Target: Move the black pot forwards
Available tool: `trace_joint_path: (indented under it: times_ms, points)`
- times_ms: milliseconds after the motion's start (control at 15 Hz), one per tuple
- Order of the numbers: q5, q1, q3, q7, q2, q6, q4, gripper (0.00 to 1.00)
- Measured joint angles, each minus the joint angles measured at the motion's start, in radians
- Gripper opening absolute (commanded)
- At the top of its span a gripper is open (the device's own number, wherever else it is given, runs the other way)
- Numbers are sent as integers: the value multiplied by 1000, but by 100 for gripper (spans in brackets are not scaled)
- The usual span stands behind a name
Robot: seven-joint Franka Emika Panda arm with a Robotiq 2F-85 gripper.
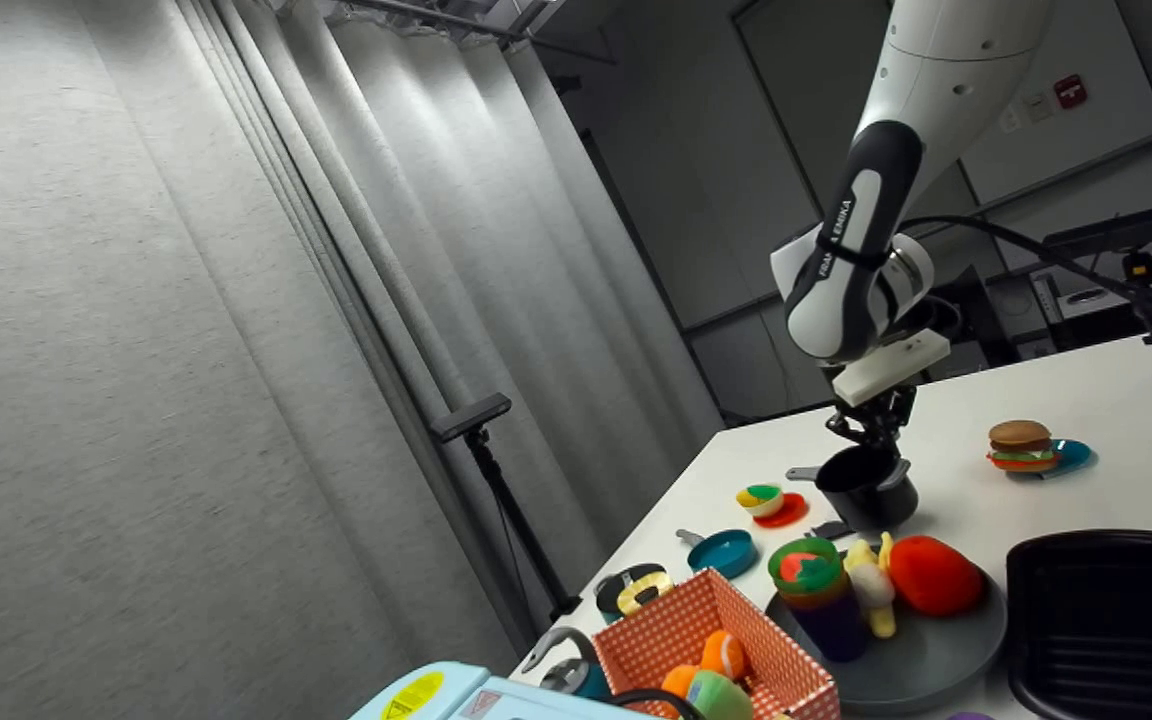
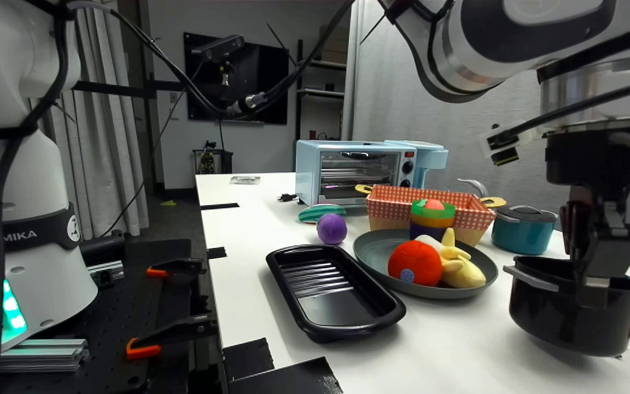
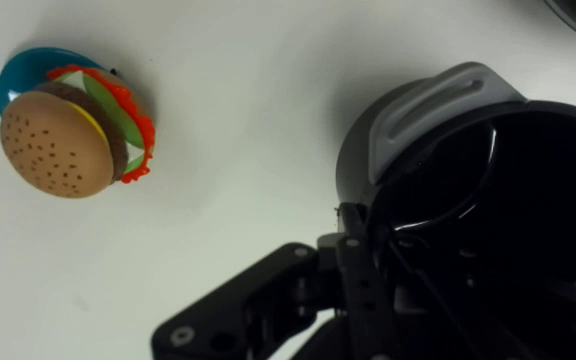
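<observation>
In an exterior view, the white arm [image 1: 936, 100] hangs over the bench [image 1: 946, 405], its tool [image 1: 878, 446] at the rim of the black pot [image 1: 866, 507]. In this view, the pot is beyond the grey plate [image 1: 926, 662], apart from it. The plate carries a multicoloured cup [image 1: 824, 610], yellow and white toys [image 1: 872, 592] and a round red toy [image 1: 936, 577]. The checked basket [image 1: 661, 620] stands just to the left of the plate, the ridged black tray [image 1: 1096, 590] just to its right, and the toy burger [image 1: 1021, 446] sits well beyond it.

In an exterior view, the blue toaster oven [image 2: 361, 171] stands well behind the plate, with a purple ball [image 2: 331, 229] near the plate's left edge and a teal lidded pot [image 2: 524, 235] behind it to the right. Here the black pot is to the right of the plate, with 1 finger [image 2: 593, 294] of the tool against its outer wall. Whether its base touches the bench, I cannot tell.

In the wrist view, only an edge of the plate shows, in a corner. The black pot is nearer to it than the toy burger, which has a blue piece [image 3: 30, 75] at its side. I look straight into the pot, a grey handle [image 3: 445, 112] at its rim. The tool is closed down on the pot's wall, 1 finger outside and 1 inside; the inner finger is mostly lost in the dark.
</observation>
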Motion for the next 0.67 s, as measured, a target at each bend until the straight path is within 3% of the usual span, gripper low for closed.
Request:
trace_joint_path:
  times_ms: [333, 667]
  points:
    - [26, -66, 54, -290, -59, -39, 1, 1]
    - [45, -133, 98, -594, -95, -182, 28, 1]
